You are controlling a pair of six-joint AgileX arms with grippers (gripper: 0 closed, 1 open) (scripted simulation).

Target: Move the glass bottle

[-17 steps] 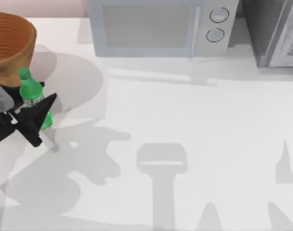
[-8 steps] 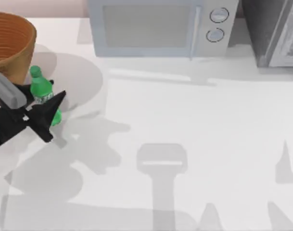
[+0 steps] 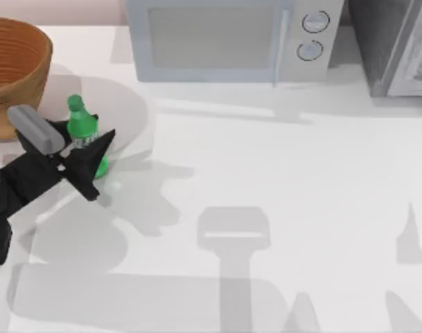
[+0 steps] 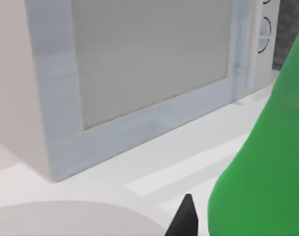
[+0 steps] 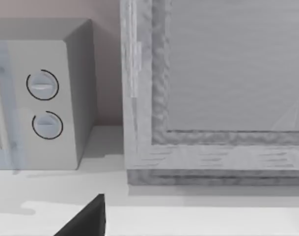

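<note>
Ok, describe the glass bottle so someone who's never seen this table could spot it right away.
Start at the big woven basket at the table's far left corner, left of the microwave. Just to its right, the left gripper is closed around a small glass bottle standing upright. It is the only bright green thing there, with a screw cap and a white-and-green label band.

Left arm [image 3: 20,182] black, angular; grey block, maybe camera; pointed black claw [image 3: 93,165].
</note>
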